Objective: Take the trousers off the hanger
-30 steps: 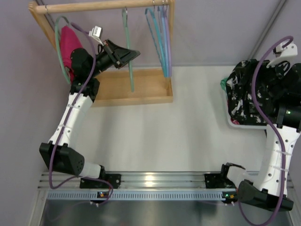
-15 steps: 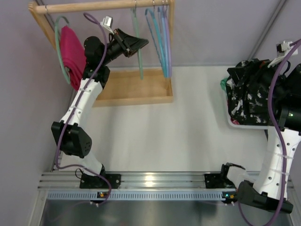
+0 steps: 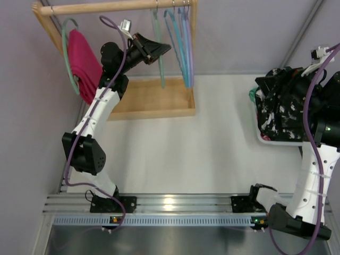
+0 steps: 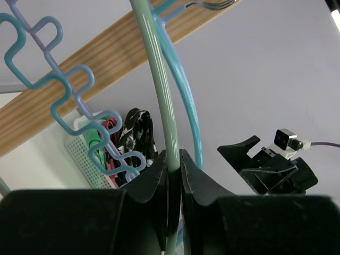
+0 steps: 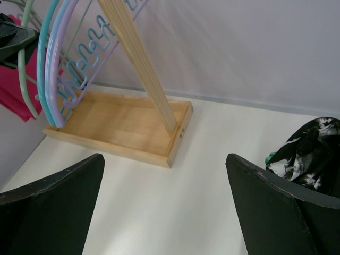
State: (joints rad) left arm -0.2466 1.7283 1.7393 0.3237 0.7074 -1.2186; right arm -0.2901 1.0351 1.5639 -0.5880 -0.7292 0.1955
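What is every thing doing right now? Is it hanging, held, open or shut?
left claw: shut on the mint-green hanger.
mint-green hanger: bare, pinched up by the wooden rod.
trousers: off the hanger, bunched in the white basket.
right claw: open, empty.
pink garment: draped over a hanger on the rod.
blue hanger, lilac hanger: bare, hanging on the rod.

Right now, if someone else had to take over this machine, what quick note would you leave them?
Left tool: shut on the thin mint-green plastic hanger, whose hook is up at the wooden rail.
Right tool: open, holding nothing.
Done: the black trousers with white splotches lie in the white mesh basket, off the hanger.
Left to do: probably only letting go of the hanger.
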